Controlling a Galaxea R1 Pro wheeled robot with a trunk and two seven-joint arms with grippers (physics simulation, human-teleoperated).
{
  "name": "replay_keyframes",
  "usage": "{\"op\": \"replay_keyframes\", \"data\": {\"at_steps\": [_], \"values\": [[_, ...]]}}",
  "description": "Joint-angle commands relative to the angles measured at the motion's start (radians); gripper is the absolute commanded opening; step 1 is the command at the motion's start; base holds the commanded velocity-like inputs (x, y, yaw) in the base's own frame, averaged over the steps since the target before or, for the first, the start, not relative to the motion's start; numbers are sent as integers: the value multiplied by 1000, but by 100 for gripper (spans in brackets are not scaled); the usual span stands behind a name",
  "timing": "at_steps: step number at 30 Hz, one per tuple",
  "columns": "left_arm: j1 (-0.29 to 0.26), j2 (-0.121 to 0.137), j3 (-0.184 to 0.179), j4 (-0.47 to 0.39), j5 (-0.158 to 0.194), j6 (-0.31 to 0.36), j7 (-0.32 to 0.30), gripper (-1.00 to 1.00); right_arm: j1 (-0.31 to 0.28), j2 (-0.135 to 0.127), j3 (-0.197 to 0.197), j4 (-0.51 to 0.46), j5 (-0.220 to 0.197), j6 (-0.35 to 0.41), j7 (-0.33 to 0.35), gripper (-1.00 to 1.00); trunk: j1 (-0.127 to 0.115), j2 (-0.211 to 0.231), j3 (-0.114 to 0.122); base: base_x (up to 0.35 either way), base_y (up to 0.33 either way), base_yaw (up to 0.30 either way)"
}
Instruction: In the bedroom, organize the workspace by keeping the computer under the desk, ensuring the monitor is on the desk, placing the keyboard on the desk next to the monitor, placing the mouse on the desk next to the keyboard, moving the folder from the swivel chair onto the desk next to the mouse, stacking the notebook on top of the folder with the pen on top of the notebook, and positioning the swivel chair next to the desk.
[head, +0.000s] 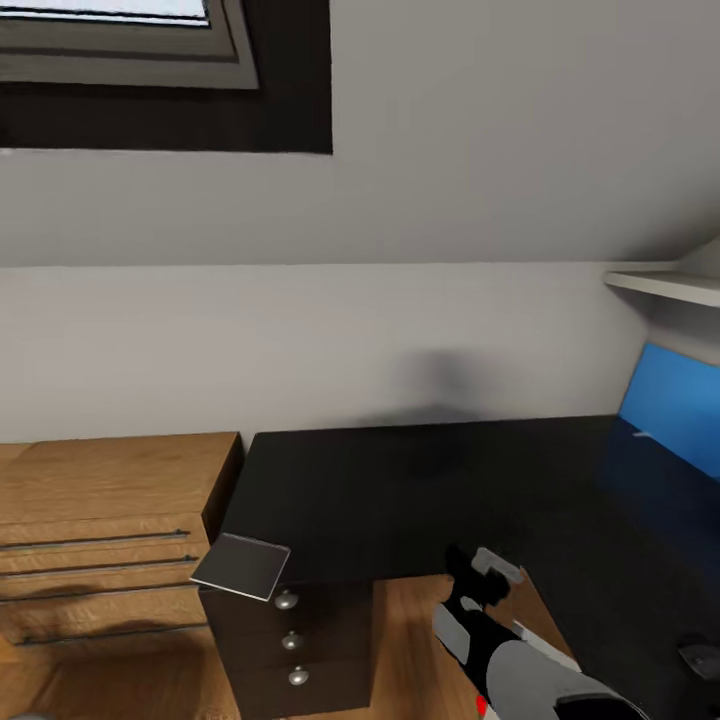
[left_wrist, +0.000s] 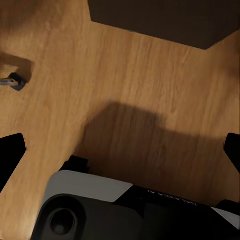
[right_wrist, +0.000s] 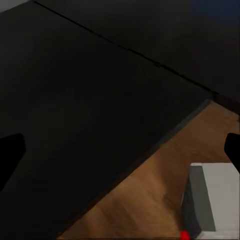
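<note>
A grey notebook (head: 241, 566) lies on the front left corner of the glossy black desk (head: 420, 490), overhanging the dark drawer unit (head: 290, 645). A monitor with a blue screen (head: 668, 398) stands at the right. Both the right gripper (right_wrist: 120, 150) and left gripper (left_wrist: 120, 150) have their fingers spread, empty. The computer (right_wrist: 212, 200) stands on the wooden floor (left_wrist: 150, 85).

right arm (head: 530, 660): glossy light-grey shell | black joints | small red mark near lower edge | end effector (head: 478, 572) black

A light wooden drawer cabinet (head: 100, 530) stands against the grey wall (head: 400, 330), a window (head: 120, 40) above, a white shelf (head: 665, 285) at right, over the wooden floor (left_wrist: 150, 80).
</note>
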Motion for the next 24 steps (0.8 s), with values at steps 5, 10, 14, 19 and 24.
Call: {"op": "replay_keyframes", "data": {"at_steps": [5,10,14,19,24], "values": [[0,0,-6,-2,11,-3,9,100,18,19,4,145,2,-212,2,100,0,-1,-1,0,0,282],[0,2,-7,-2,10,-3,9,100,110,19,5,168,16,-254,9,100,0,-1,-1,0,0,269],[0,2,-6,-2,11,-4,9,100,160,19,3,172,68,-256,15,100,0,-1,-1,0,0,111],[0,1,-6,-2,9,-5,9,100,184,19,2,173,80,-250,48,100,0,-1,-1,0,0,20],[0,1,-6,-2,8,-5,8,100,191,19,0,173,78,-247,119,100,0,-1,-1,0,0,2]]}}
